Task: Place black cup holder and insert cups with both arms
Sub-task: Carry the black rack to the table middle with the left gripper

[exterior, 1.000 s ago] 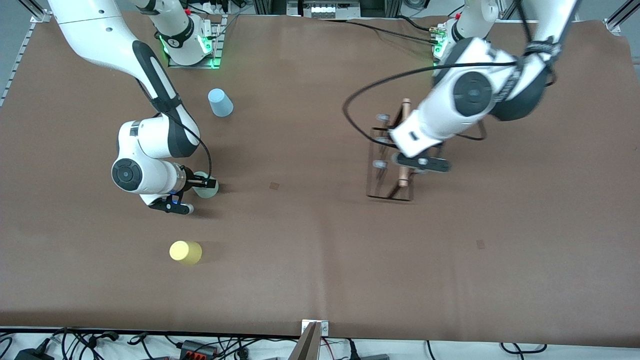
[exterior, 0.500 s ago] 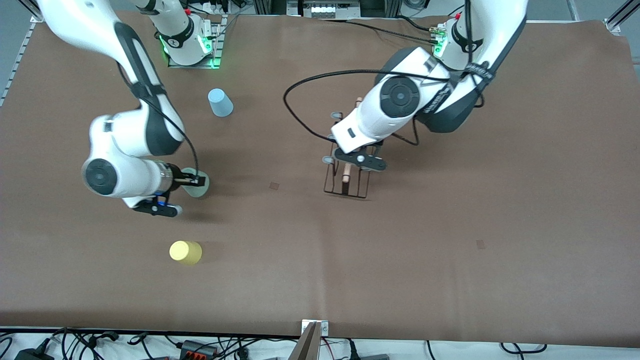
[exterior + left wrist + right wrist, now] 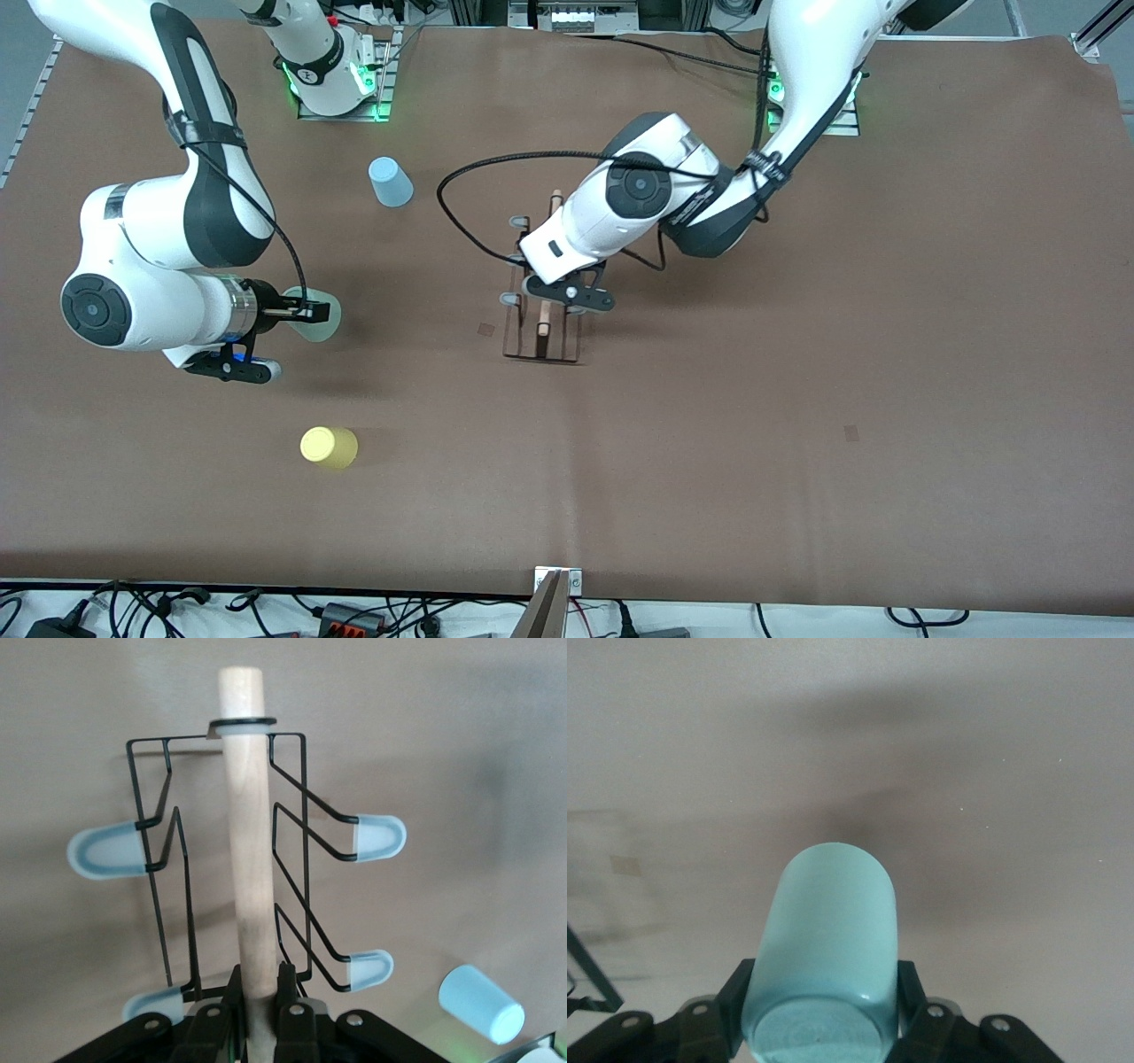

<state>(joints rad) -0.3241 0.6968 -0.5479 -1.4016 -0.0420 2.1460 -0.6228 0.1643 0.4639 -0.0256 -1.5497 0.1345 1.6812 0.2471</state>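
Both tools were loaded: left tool (image 3: 547,301) clamped the black cup holder's (image 3: 541,341) wooden rod (image 3: 245,833); toward the right arm's end from the holder, right tool (image 3: 306,311) gripped the grey-green cup (image 3: 826,948).

- Black wire cup holder (image 3: 540,306), light wooden rod (image 3: 244,828), pale blue-grey peg tips (image 3: 376,836).
- Pale green cup (image 3: 824,943), yellow cup (image 3: 328,447), light blue cup (image 3: 390,182).
- Plain brown worktop (image 3: 797,399).
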